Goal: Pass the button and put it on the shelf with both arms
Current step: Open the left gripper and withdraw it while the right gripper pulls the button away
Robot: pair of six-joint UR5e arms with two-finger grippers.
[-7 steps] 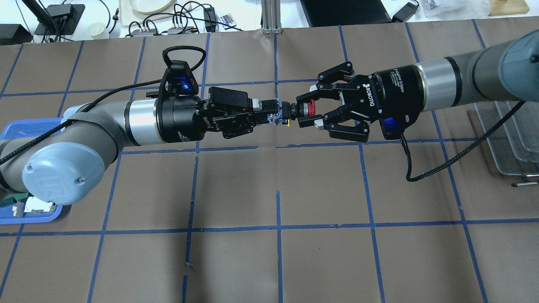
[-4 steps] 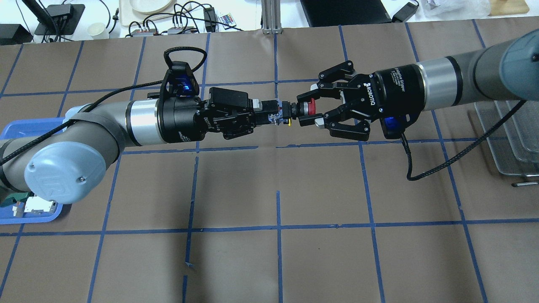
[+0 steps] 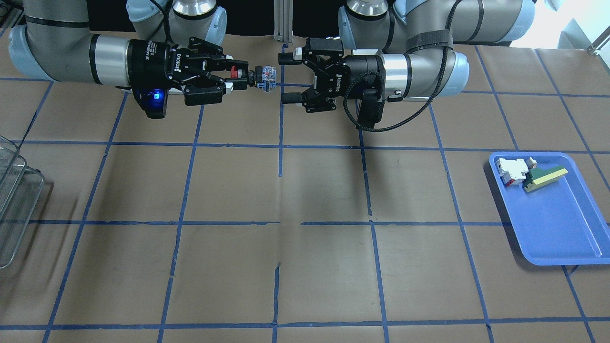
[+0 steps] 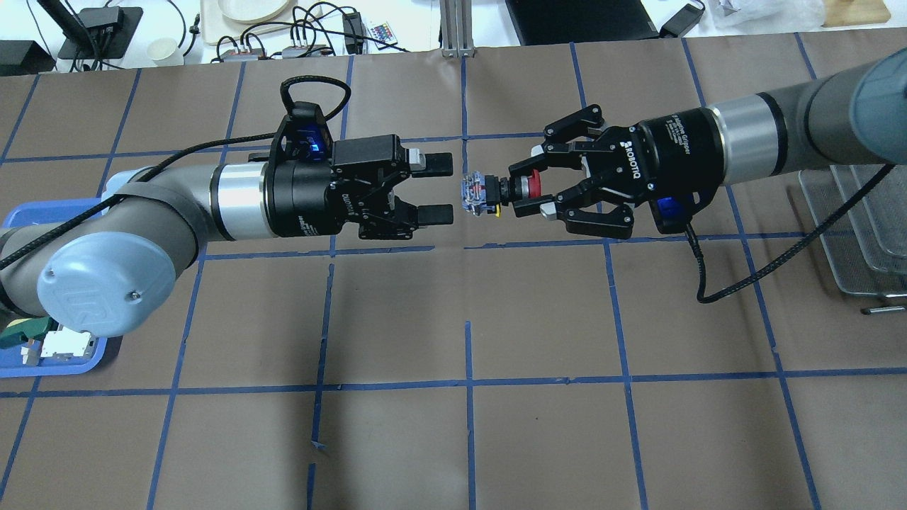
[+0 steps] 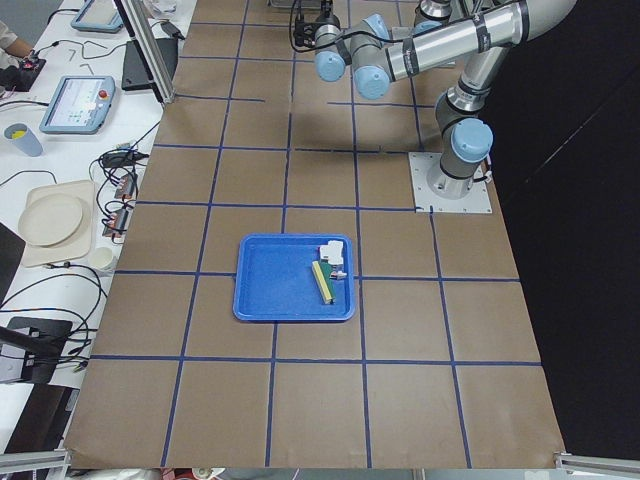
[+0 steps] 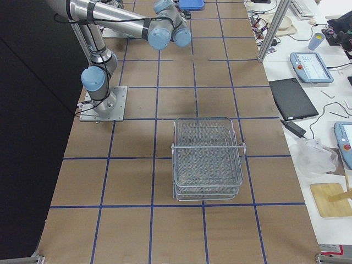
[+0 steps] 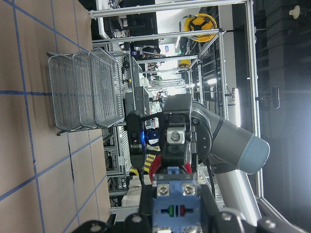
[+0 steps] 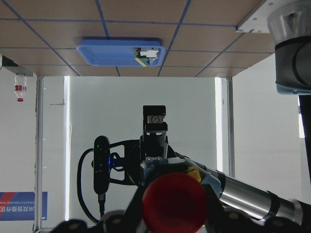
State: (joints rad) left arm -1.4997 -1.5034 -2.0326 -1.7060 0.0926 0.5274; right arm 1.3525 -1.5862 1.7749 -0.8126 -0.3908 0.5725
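My right fingers (image 4: 526, 207) pinch the button (image 4: 487, 191) near its cap, left fingers (image 4: 434, 214) open beside it; fast swing might fling it.

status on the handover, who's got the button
Left tool open, apart from the small red-capped black push button. Right tool shut on its cap end, held in mid-air. Silvery wire-mesh shelf on the right arm's side, nothing seen between.

A blue tray (image 3: 562, 238) is sitting near one end of the brown, blue-taped table (image 3: 324, 190), holding a white-and-red block (image 3: 509, 170) and a green-and-yellow wedge (image 3: 545, 177) lying just beside each other in one corner.
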